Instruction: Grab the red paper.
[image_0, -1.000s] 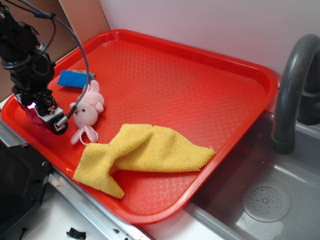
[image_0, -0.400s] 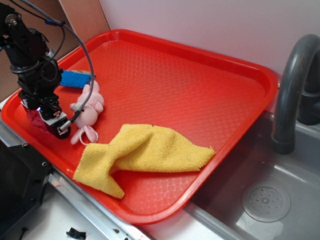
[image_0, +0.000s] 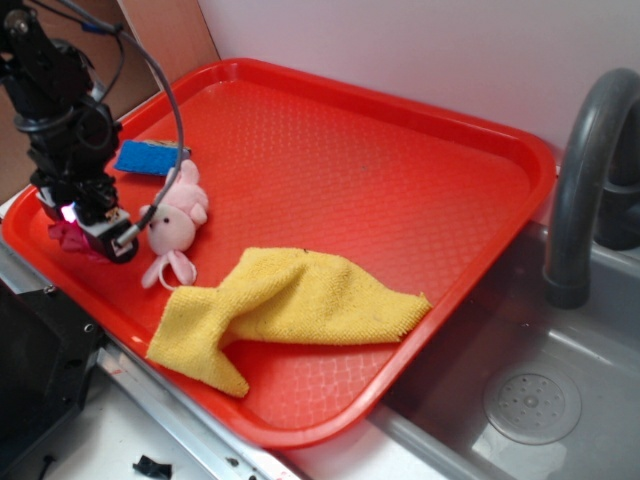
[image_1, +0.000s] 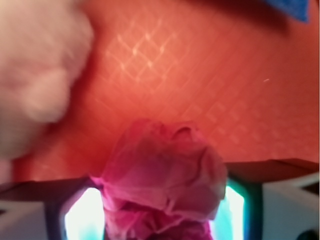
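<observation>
The red paper (image_0: 66, 237), a small crumpled dark-red ball, sits at the tray's left edge between my gripper's (image_0: 92, 226) jaws. In the wrist view the paper (image_1: 162, 175) fills the gap between the two fingers (image_1: 52, 207), which press on its sides. My gripper is shut on it, just above the bright-red tray (image_0: 400, 180). The pink plush bunny (image_0: 172, 225) lies right beside the gripper and shows blurred at the wrist view's left (image_1: 35, 75).
A blue sponge (image_0: 148, 158) lies behind the bunny. A yellow cloth (image_0: 290, 300) is spread near the tray's front edge. A grey faucet (image_0: 580, 180) and a sink (image_0: 530, 400) are to the right. A wall runs behind the tray.
My gripper dipped down onto the paper beside the bunny, then rose slightly and shifted left. The paper stays between the fingers. Bunny, sponge and cloth have not moved.
</observation>
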